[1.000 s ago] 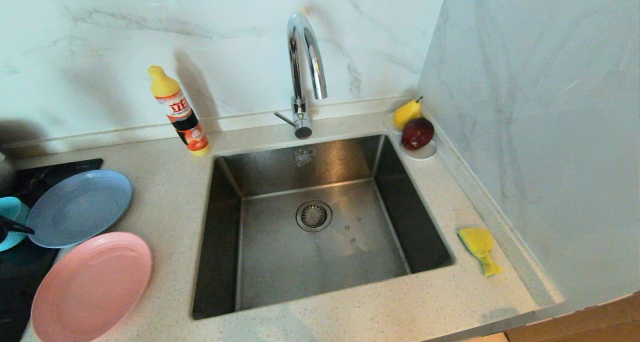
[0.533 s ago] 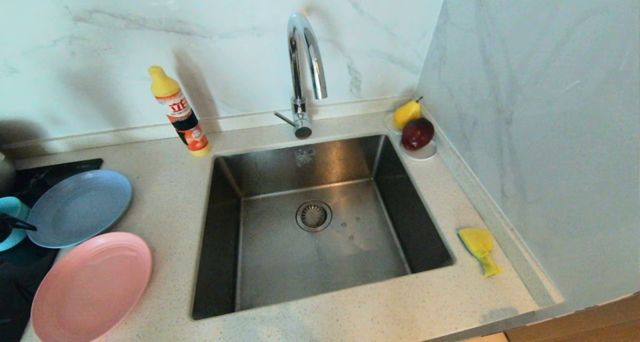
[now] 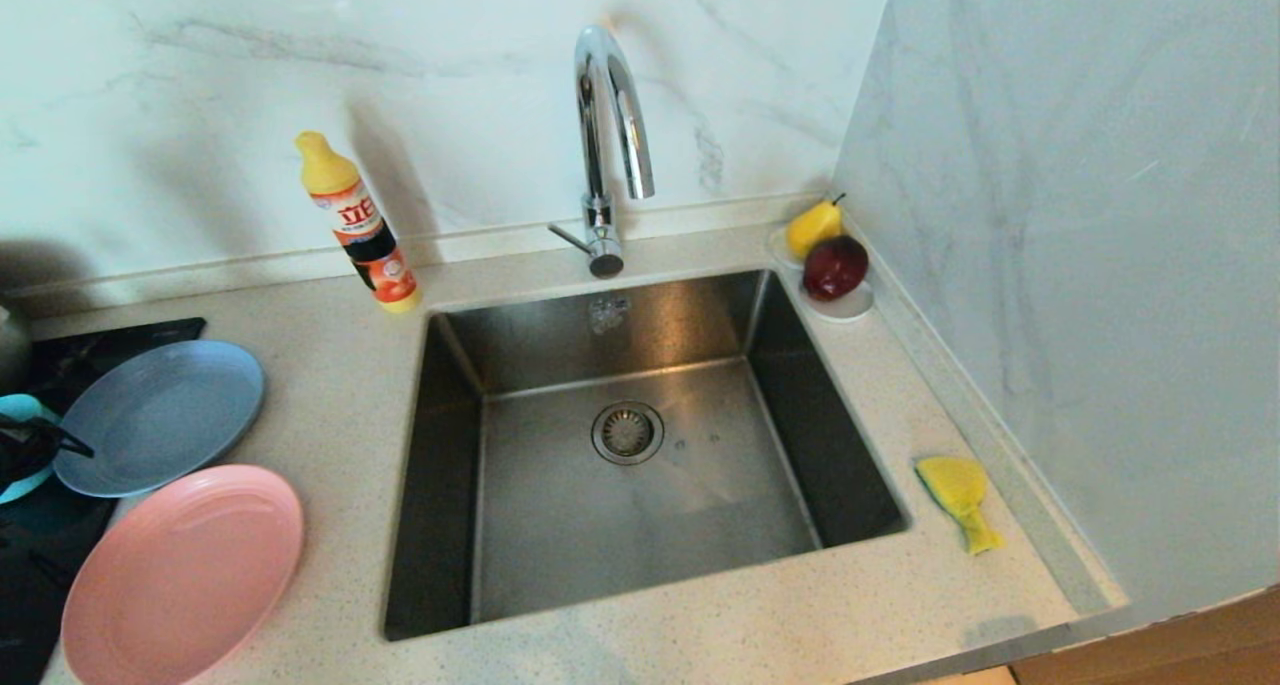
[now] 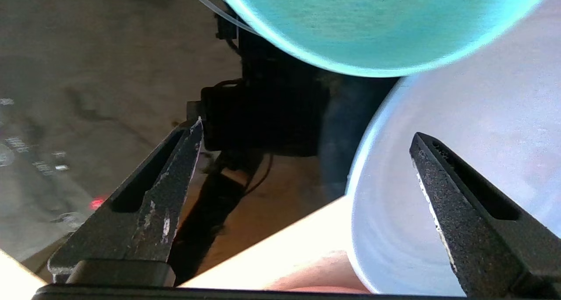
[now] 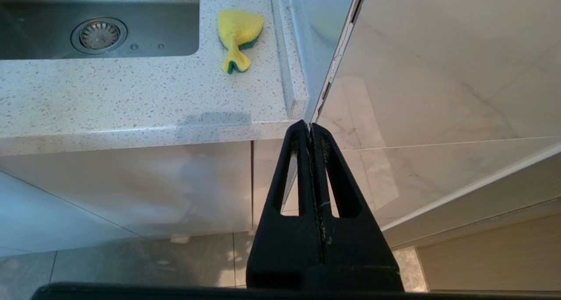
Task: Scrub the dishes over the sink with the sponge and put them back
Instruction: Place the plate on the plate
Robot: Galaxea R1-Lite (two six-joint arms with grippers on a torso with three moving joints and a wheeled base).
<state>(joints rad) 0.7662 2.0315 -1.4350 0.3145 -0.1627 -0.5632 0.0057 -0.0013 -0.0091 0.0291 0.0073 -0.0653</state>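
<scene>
Three dishes lie left of the sink (image 3: 452, 435): a grey-blue plate (image 3: 165, 415), a pink plate (image 3: 185, 570) nearer me, and a teal bowl (image 3: 15, 410) at the frame edge, partly hidden by my left gripper (image 3: 48, 437). In the left wrist view the left gripper (image 4: 307, 131) is open wide and empty. One finger is above the grey-blue plate (image 4: 473, 129), the other above the black stovetop (image 4: 87, 72), with the teal bowl (image 4: 372, 24) just ahead. The yellow sponge (image 3: 958, 493) lies right of the sink. My right gripper (image 5: 310, 127) is shut and parked in front of the counter edge, above counter height, with the sponge (image 5: 239, 28) beyond it.
A chrome faucet (image 3: 605, 135) stands behind the sink, with an orange detergent bottle (image 3: 362, 225) to its left. A white saucer (image 3: 845, 308) holding a pear (image 3: 812, 227) and a dark red apple (image 3: 836, 267) fills the back right corner. A marble wall (image 3: 1080, 265) borders the right side.
My left gripper has shifted slightly toward the grey-blue plate and covers more of the teal bowl. Nothing else has moved.
</scene>
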